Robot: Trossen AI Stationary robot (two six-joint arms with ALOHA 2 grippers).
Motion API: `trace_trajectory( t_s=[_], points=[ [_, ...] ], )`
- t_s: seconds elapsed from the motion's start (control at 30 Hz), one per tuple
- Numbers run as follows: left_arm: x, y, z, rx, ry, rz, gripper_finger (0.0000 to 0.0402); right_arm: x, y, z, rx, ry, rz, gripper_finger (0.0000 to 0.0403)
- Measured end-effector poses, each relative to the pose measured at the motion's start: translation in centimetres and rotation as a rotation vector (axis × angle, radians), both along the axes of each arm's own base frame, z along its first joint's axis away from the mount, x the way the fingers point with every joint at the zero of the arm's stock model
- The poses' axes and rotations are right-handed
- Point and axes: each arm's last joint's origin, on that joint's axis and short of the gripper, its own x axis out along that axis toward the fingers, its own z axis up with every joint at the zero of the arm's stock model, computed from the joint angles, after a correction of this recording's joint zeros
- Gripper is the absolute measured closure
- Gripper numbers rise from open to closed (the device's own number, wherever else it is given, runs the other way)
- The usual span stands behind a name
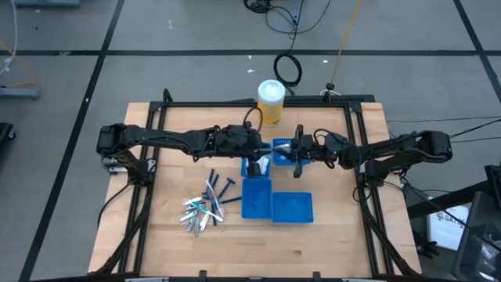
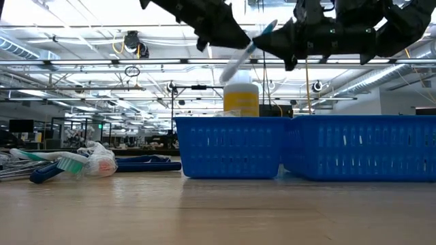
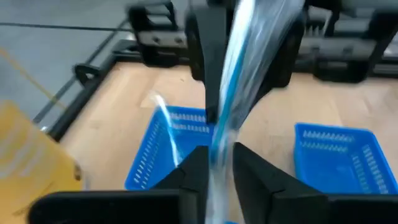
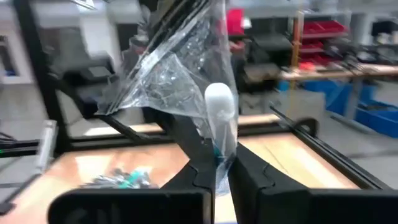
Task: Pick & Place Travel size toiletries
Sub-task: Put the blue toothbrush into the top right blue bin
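Note:
A toothbrush in a clear wrapper (image 2: 246,51) hangs in the air between both grippers, above the blue mesh trays (image 2: 228,146). My left gripper (image 1: 263,155) comes in from the table's left and is opening around it. My right gripper (image 1: 299,157) comes in from the right and is shut on it. In the left wrist view the wrapped toothbrush (image 3: 231,87) runs from my fingers toward the other gripper. The other toiletries (image 1: 205,207) lie in a loose pile on the wood, left of the trays. My left gripper (image 3: 221,171) is letting go of the wrapped toothbrush between its two fingers, at a lower stretch of the wrapper (image 3: 217,146). The fingers come slanting down from the table's left. The toothbrush is lifted clear and slants upward toward the right gripper. My right gripper (image 4: 217,168) pinches the wrapped toothbrush between its two fingers, just behind its white rounded end (image 4: 219,102). It comes about level from the table's right. Loose clear wrapper (image 4: 168,74) flares out beyond the fingers. The toothbrush is clear of the table.
A tall yellow canister with a white lid (image 1: 271,100) stands behind the trays, near the far edge. Two trays sit under the grippers, and two more (image 1: 256,196) (image 1: 291,207) lie nearer. A black frame (image 1: 360,157) borders the table. Bare wood lies at the near edge.

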Motion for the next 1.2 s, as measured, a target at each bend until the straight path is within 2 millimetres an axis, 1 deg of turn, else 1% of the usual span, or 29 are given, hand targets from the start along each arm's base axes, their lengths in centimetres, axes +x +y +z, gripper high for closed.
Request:
trace_trajectory(
  t_s=[0.13, 0.3, 0.37, 0.43, 0.53, 0.6, 0.67, 0.77, 0.87, 1.07, 1.2],
  points=[
    [-0.9, -0.2, 1.7, 0.039, -0.051, 0.065, 0.0282, -0.3, -0.4, -0.1, 0.006, 0.040, -0.042, 0.0390],
    [-1.9, -0.4, 2.4, 0.095, -0.016, 0.070, 0.0246, -1.4, -0.9, 0.1, 0.021, 0.129, -0.071, 0.0390],
    [-2.3, -0.4, 2.3, 0.099, 0.026, 0.077, 0.0237, -1.9, -1.1, 0.8, 0.033, 0.181, -0.108, 0.0390],
    [-2.6, -0.4, 1.8, 0.092, 0.083, 0.097, 0.0231, -2.3, -1.3, 2.0, 0.046, 0.262, -0.142, 0.0390],
    [-2.7, -0.2, 0.6, 0.079, 0.172, 0.159, 0.0228, -2.6, -1.4, 3.9, 0.063, 0.442, -0.181, 0.0390],
    [-3.0, -0.1, 0.0, 0.081, 0.225, 0.210, 0.0227, -2.7, -1.5, 4.6, 0.074, 0.591, -0.209, 0.0390],
    [-3.0, 0.2, -0.3, 0.082, 0.241, 0.267, 0.0227, -2.6, -1.6, 5.0, 0.097, 0.719, -0.225, 0.0390],
    [-3.3, 0.4, -0.7, 0.088, 0.276, 0.334, 0.0227, -2.4, -1.6, 4.4, 0.134, 0.895, -0.231, 0.0390],
    [-3.5, 0.6, -0.8, 0.083, 0.286, 0.361, 0.0227, -2.1, -1.7, 3.5, 0.153, 0.980, -0.234, 0.0390],
    [-3.6, 0.6, -0.9, 0.087, 0.312, 0.369, 0.0227, -1.9, -2.1, 2.2, 0.173, 1.087, -0.284, 0.0389],
    [-3.7, 0.6, -1.0, 0.088, 0.325, 0.368, 0.0227, -1.8, -2.4, 1.8, 0.179, 1.104, -0.311, 0.0374]
  ],
)
